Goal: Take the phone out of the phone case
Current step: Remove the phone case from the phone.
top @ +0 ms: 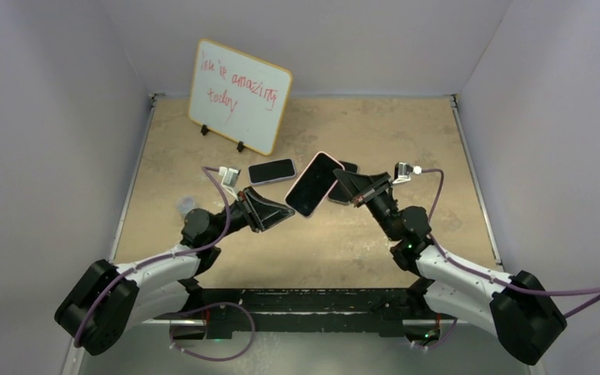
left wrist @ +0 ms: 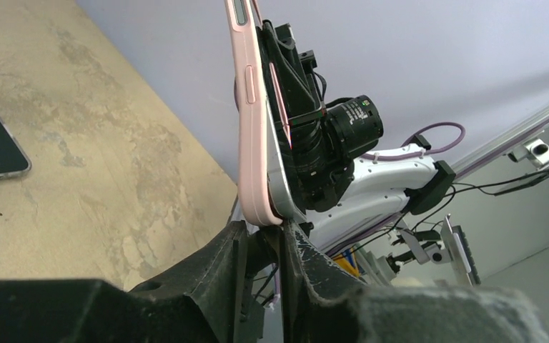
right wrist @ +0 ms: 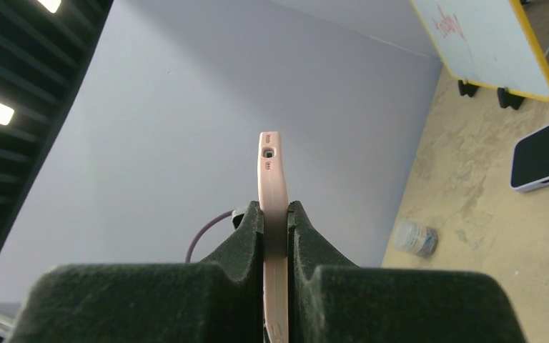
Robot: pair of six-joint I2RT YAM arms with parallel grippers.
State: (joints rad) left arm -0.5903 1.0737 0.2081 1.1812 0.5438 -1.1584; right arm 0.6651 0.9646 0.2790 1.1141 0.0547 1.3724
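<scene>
Right fingers [right wrist: 244, 246] pinch pink phone case [right wrist: 273, 179] (whiteboard [top: 238, 94] reads "amazing today").

Both arms come in from the bottom corners and meet mid-frame. The left arm [top: 160, 266] rises from bottom left with its forearm angled up and right. The left gripper [top: 285, 209] points right, slightly open at the lower end of the pink-cased phone [top: 313, 184]. Left wrist view: fingers [left wrist: 239, 257] parted, that end just beyond their tips. The right arm [top: 461, 273] rises from bottom right with its forearm angled up and left. The right gripper [top: 337, 181] is clamped on the phone's right edge. Right wrist view: pads [right wrist: 251, 225] tight against the case edge.
</scene>
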